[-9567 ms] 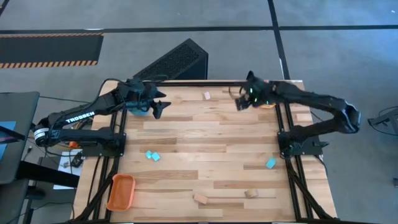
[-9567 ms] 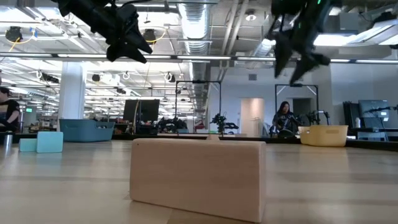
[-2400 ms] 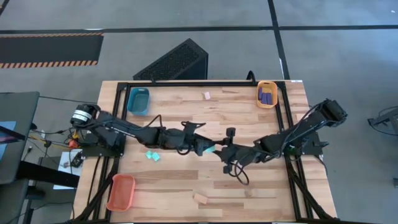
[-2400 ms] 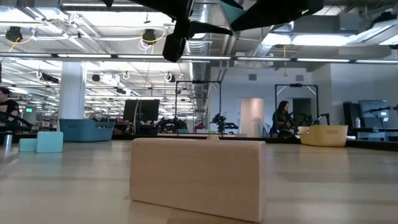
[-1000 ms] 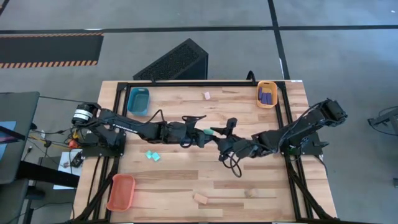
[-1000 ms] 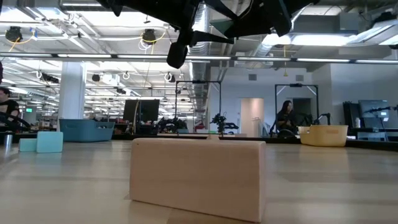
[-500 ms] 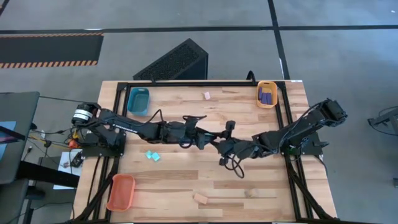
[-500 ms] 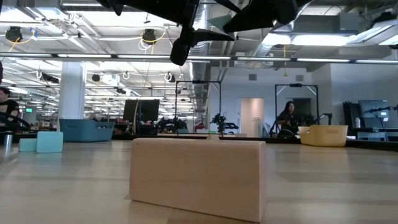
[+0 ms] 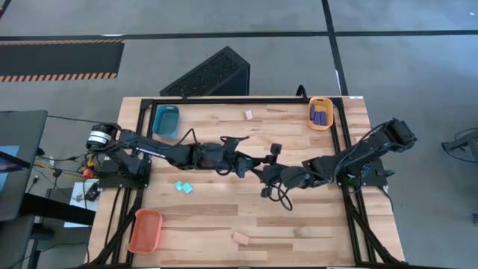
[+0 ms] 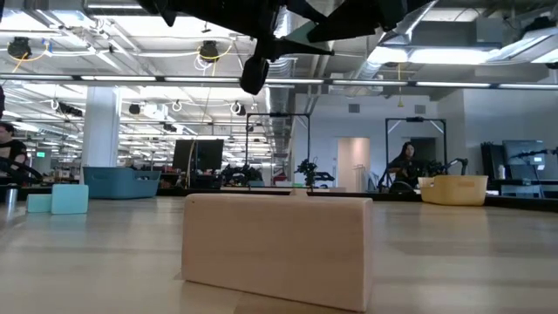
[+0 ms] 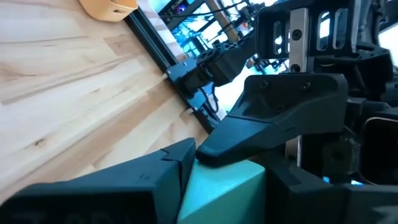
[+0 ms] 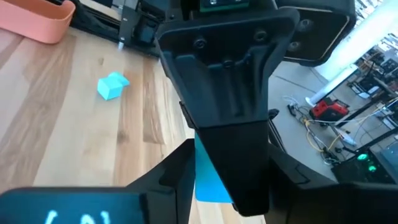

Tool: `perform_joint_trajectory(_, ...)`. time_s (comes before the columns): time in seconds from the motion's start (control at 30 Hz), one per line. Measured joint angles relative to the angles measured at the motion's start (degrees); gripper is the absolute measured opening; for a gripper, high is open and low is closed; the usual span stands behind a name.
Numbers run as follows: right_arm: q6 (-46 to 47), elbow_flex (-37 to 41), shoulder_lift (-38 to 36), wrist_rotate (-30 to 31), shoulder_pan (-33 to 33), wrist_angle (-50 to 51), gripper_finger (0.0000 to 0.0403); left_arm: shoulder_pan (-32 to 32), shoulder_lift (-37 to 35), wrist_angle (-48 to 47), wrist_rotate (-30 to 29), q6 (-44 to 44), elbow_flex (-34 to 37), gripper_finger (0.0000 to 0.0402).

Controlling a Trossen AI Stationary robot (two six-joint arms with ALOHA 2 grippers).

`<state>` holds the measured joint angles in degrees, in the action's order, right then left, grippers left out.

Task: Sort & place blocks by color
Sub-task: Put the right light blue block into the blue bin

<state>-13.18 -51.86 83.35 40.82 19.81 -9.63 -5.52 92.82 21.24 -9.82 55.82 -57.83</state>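
A light cyan block (image 11: 219, 191) hangs high above the middle of the table. My left gripper (image 9: 252, 164) reaches it from the table's left and my right gripper (image 9: 266, 169) from the right, and both are shut on it. From above their fingers hide it. Two more cyan blocks (image 9: 183, 187) lie on the table at the left. Tan wood blocks lie flat near the front edge (image 9: 240, 238), beside it (image 9: 302, 232) and at the back (image 9: 249, 115). Dark blue blocks (image 9: 321, 113) lie in the yellow-orange tray. My left gripper has the cyan block between its two fingers, one finger (image 11: 149, 177) against the block's side (image 11: 198, 186). The fingers come about level from the table's left. The block is clear of the table. My right gripper holds the same block between its two fingers; one finger (image 12: 166, 177) lies on the block's side (image 12: 203, 177). The fingers come about level from the table's right. The left gripper's finger (image 12: 227, 93) covers the block's front, which hides the rest of the contact.
A teal tray (image 9: 166, 119) stands at the back left, a yellow-orange tray (image 9: 320, 102) at the back right and an orange tray (image 9: 145, 230) at the front left. The big tan block (image 10: 277, 249) fills the lower middle of the low view. People show in the room behind.
The two grippers have come together above the table's middle and both wrists have turned a lot. The cyan block, which showed between them from above a second ago, is now covered by their fingers.
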Motion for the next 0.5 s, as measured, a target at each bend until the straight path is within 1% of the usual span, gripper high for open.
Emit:
perform_joint_trajectory(0.13, 3.76, 0.00, 0.17, 0.35, -0.54, -0.41, 0.0169, 0.67, -2.09, -5.21, -0.82, -0.29, -0.28, 0.0091)
perform_joint_trajectory(0.2, 7.50, 0.16, 0.02, 2.39, -0.90, 0.85, 0.0183, 1.65, -4.55, -10.99, -1.28, -2.10, -0.13, 0.0091)
perform_joint_trajectory(0.27, 13.52, 0.17, 0.06, 4.02, -1.52, 2.36, 0.0197, 3.70, -7.61, -18.47, -1.43, -3.60, -0.13, 0.0091)
perform_joint_trajectory(0.33, 20.48, 0.15, 0.02, 5.14, -2.47, 6.25, 0.0207, 7.22, -12.02, -27.59, -1.28, -6.36, -0.02, 0.0091)
perform_joint_trajectory(0.4, 29.37, 0.15, 0.02, 5.50, -3.28, 11.54, 0.0215, 11.67, -16.42, -35.83, -1.81, -10.85, -0.15, 0.0091)
perform_joint_trajectory(0.5, 39.66, 0.15, 0.02, 5.44, -4.56, 18.71, 0.0220, 18.44, -20.59, -48.54, -6.46, -16.65, -0.14, 0.0091)
